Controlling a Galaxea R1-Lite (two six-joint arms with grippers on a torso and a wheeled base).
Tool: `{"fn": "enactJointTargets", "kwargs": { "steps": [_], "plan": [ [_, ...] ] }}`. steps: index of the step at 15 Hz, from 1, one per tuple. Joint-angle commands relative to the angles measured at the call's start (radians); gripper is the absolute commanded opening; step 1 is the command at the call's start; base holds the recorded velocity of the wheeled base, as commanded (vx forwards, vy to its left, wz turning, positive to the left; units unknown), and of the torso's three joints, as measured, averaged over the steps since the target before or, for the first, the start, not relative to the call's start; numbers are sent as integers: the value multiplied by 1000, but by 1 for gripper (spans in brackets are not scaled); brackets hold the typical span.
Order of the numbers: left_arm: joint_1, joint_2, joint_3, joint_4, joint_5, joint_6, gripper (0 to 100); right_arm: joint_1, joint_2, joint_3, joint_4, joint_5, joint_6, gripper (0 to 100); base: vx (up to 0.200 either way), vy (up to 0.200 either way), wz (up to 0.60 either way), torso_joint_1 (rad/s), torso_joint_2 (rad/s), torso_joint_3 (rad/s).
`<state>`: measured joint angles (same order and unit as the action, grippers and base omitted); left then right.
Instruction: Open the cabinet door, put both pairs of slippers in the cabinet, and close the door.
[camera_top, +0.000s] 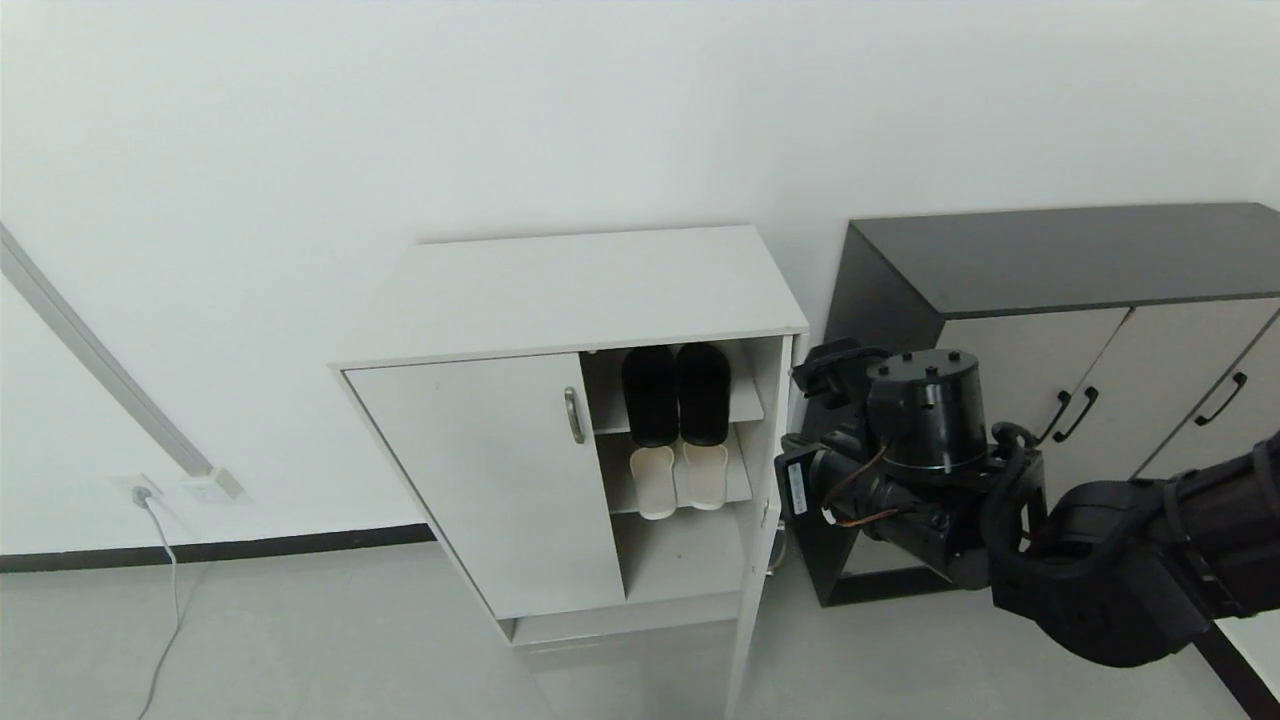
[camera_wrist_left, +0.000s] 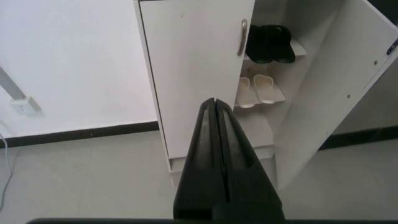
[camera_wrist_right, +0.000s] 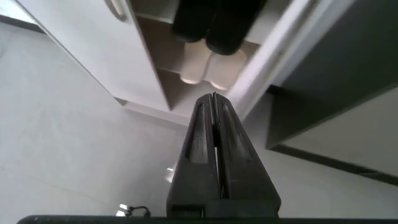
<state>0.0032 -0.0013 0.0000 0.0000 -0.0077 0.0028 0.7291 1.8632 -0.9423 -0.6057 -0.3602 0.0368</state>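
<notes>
No text, number or sign can be read. A white label on the right arm, just beside the open cabinet door, carries dark print too small to make out

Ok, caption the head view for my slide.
Black slippers and white slippers shelved in the white cabinet, right door open, left door shut.

Left hand is holding its fingers pressed together. Right arm is extending in from the right; right hand likewise pressed together.
</notes>
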Motion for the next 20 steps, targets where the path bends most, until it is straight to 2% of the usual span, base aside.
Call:
{"fn": "enactJointTargets", "kwargs": {
  "steps": [1, 5, 11, 14, 17, 20],
  "plan": [
    [0, 1, 0, 0, 0, 0, 0, -25, -12, 0, 11, 0, -5, 0, 0, 0, 0, 0, 0, 0],
    [0, 1, 0, 0, 0, 0, 0, -53, 13, -6, 69, 1, -14, 0, 0, 0, 0, 0, 0, 0],
    [-2, 1, 0, 0, 0, 0, 0, -42, 116, -41, 46, 12, 6, 0, 0, 0, 0, 0, 0, 0],
    [0, 1, 0, 0, 0, 2, 0, -10, 174, -62, -69, 18, 69, 0, 0, 0, 0, 0, 0, 0],
    [0, 1, 0, 0, 2, 0, 0, 3, 208, -44, -239, 110, 114, 0, 0, 0, 0, 0, 0, 0],
    [0, 1, 0, 0, 2, 0, 0, 1, 205, -24, -255, 142, 117, 0, 0, 0, 0, 0, 0, 0]
  ]
}}
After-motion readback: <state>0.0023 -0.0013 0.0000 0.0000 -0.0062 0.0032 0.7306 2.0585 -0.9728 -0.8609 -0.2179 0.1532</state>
